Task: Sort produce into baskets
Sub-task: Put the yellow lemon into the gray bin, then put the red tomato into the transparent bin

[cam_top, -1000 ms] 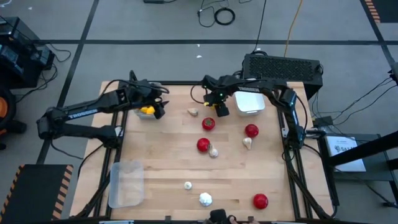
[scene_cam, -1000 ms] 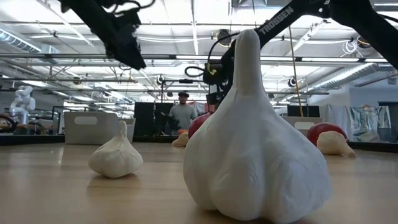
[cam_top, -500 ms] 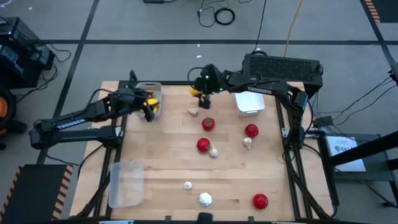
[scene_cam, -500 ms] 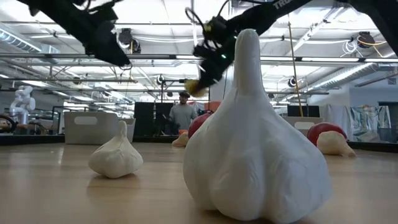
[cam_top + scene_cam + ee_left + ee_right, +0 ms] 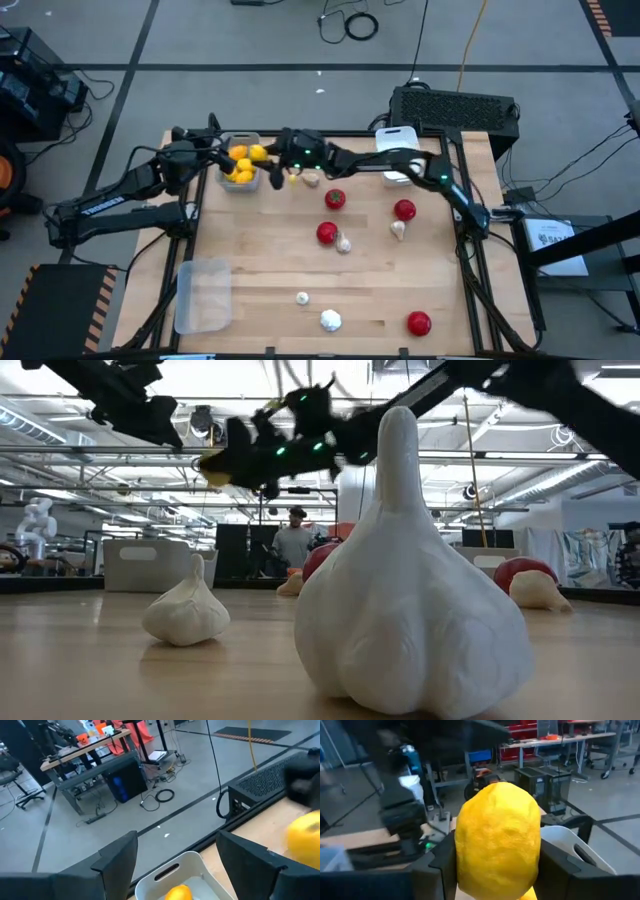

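The right wrist view shows the right gripper [image 5: 495, 870] clamped on a yellow lemon [image 5: 497, 837], with the grey basket [image 5: 580, 851] just beyond; from above, that gripper [image 5: 283, 172] sits beside the basket [image 5: 247, 140] at the table's far left. The left gripper [image 5: 182, 857] hangs spread and empty over the basket's far edge. "TROSSEN" reads along the left arm [image 5: 100, 200]. Tomatoes [image 5: 334, 198] and garlic bulbs [image 5: 329, 320] lie scattered on the table.

Both arms are matte black with white lettering, green indicator lights and thin black cables at the wrists
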Controlling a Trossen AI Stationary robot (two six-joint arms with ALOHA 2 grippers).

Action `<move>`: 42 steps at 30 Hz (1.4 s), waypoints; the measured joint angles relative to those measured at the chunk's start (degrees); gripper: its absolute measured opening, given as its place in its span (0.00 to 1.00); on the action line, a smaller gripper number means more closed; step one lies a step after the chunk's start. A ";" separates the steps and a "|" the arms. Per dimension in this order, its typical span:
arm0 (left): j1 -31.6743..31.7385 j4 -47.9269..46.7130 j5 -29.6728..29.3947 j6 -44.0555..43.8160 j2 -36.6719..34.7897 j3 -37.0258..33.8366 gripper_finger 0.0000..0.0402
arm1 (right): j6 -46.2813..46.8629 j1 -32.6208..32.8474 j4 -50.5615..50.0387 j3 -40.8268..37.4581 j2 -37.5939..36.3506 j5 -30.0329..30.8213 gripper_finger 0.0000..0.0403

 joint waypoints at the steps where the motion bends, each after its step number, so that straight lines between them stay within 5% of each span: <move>1: 0.15 0.02 -0.02 -0.21 -0.06 0.00 0.69 | 0.84 -0.03 -0.28 2.83 2.44 -0.05 0.44; 11: 0.09 -2.27 0.13 -2.97 0.03 0.00 0.69 | 2.39 -2.21 -12.43 33.75 20.29 1.74 0.46; 42: 0.08 -0.20 3.10 -4.53 0.05 0.00 0.69 | 8.76 -3.64 -8.02 31.42 23.29 0.30 0.65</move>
